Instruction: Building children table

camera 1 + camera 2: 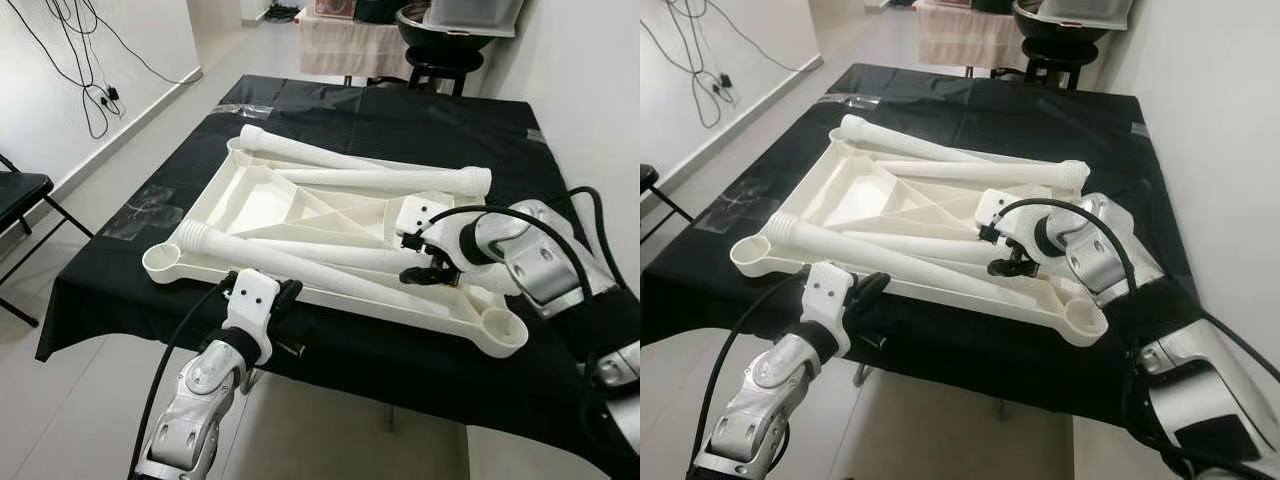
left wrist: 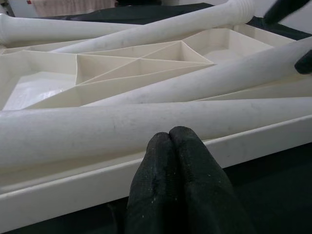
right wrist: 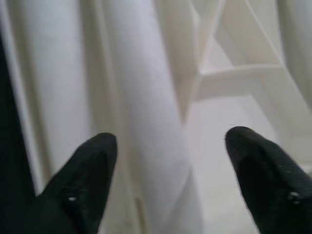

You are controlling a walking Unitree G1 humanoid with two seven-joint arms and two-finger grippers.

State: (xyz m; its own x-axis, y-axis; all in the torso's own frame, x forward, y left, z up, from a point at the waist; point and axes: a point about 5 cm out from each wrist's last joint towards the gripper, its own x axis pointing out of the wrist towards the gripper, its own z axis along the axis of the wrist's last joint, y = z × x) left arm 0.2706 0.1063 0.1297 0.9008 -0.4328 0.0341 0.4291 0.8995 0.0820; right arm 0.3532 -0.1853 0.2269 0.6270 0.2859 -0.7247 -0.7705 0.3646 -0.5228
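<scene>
Nearest to us are our two silver arms, reaching in over the front edge of the surface (image 1: 420, 125), which is draped in a black cloth. On that cloth lies the largest piece, the white plastic tabletop (image 1: 250, 205), turned underside up so that its ribs and round corner sockets face the ceiling. Four loose white table legs rest on and across it: the far leg (image 1: 300, 152) along the back edge, the second leg (image 1: 385, 181) slanting just in front of it, the third leg (image 1: 330, 253) lying across the middle, and the near leg (image 1: 290, 262) running along the front rim from the left corner socket toward the right.

Our right hand (image 1: 425, 260) hangs over the right part of the upturned tabletop, above the right stretch of the near and third legs. Its two black fingers (image 3: 83, 180) are spread wide, one to either side of a white leg that runs between them in the right wrist view, and they hold nothing.

Our left hand (image 1: 283, 295) sits at the front rim of the tabletop, just below the near leg. Its fingertips (image 2: 178, 165) are pressed tight together with nothing between them, pointing at the rim and the leg just behind it; we cannot tell whether they touch the rim.

Beyond the surface stands a black stool (image 1: 440, 60).
</scene>
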